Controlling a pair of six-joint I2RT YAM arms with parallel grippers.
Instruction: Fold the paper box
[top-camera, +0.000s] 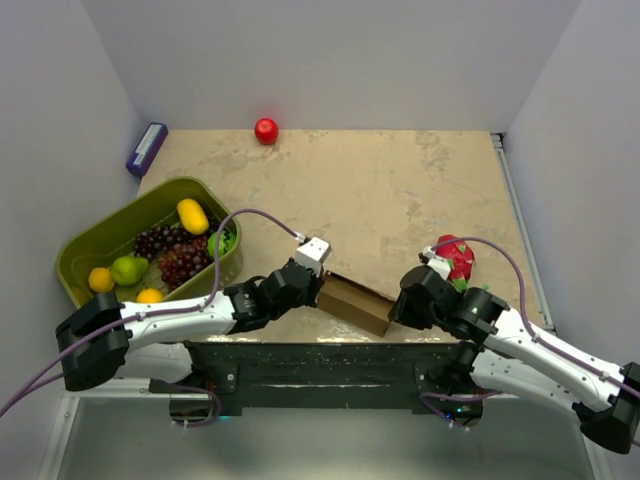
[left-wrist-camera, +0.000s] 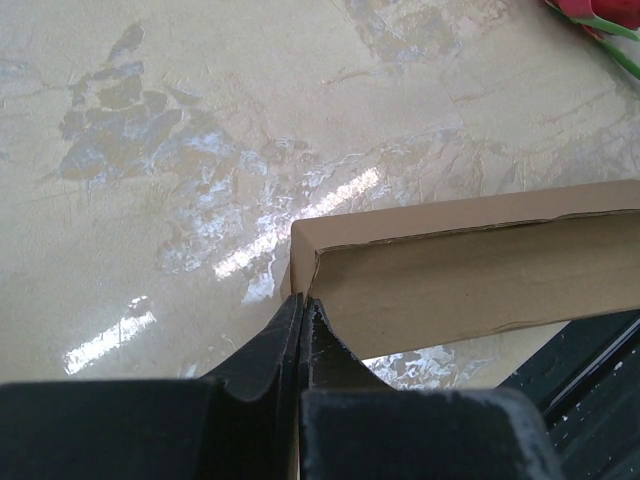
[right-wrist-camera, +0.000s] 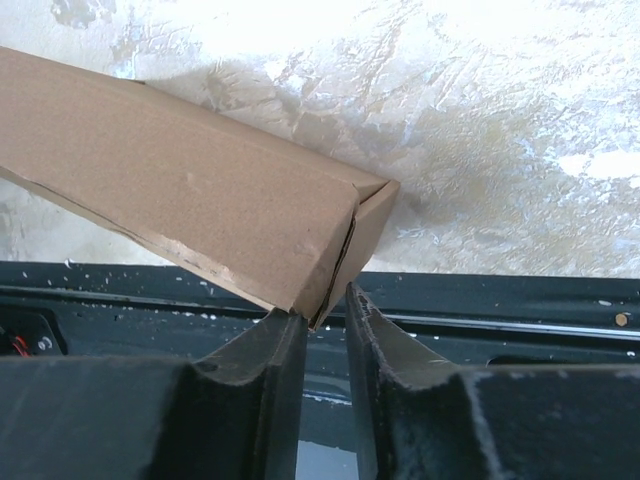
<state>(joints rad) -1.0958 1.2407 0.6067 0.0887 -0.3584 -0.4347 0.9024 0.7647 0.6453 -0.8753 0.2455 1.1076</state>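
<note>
Near table (top-camera: 400, 180) edge, paper box (top-camera: 355, 303) in closed left claw (left-wrist-camera: 303, 305); right claw (right-wrist-camera: 322, 300) seemingly ajar.

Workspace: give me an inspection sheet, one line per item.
Surface: beige mottled table, glossy with glare patches.
Job's things: paper box, a slim brown bar at the near edge, between the two arms.
Clutter: green basket of fruit on the left; red round object at the back; purple block in the back-left corner; dragon fruit beside the right arm.
End effectors: left end effector looks shut on a thin edge at the box's end; right end effector open, the box's other corner at its fingertips.
Cables: purple cable looped over each arm, off the box.
Surroundings: white walls on three sides; dark rail by the arm bases.
</note>
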